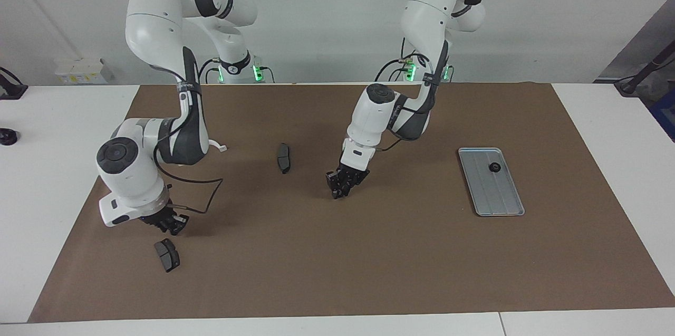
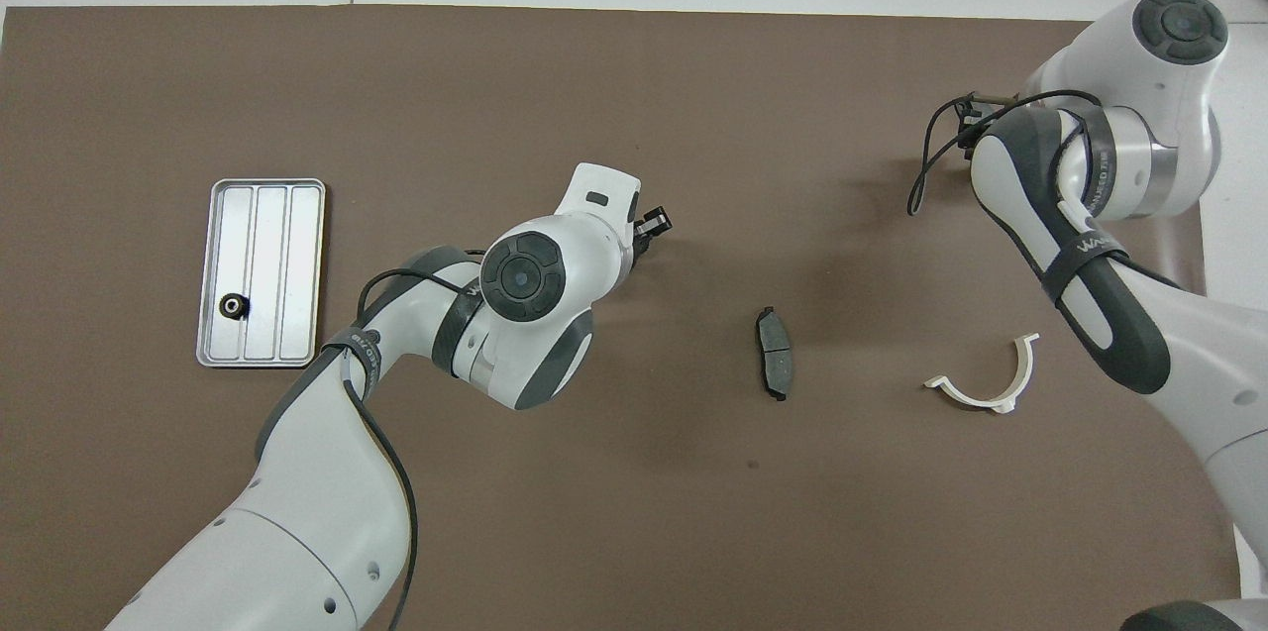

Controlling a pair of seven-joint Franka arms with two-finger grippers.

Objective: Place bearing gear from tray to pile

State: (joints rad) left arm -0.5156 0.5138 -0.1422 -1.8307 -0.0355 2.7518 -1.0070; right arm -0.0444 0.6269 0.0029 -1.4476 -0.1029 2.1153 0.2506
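Silver-grey, the tray (image 1: 498, 196) is laid lengthwise toward the robots near the left arm's table end, one gear (image 1: 494, 167) in its robot-side corner, well apart from the left gripper (image 1: 337, 192) and right gripper (image 1: 171, 228), whose finger states cannot be told.

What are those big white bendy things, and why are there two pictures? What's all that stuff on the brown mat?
They are two robot arms, each ending in a small black pincer for picking things up. Both pictures show the same table: one camera looks at the robots from across it, the other looks down from above them.

On the brown mat lies a silver tray with one little black gear on it. There are also two dark brake pads, one mid-table and one below the right pincer, plus a white half-ring.

The left pincer hangs over bare mat near the middle. I can't see anything held in either pincer.
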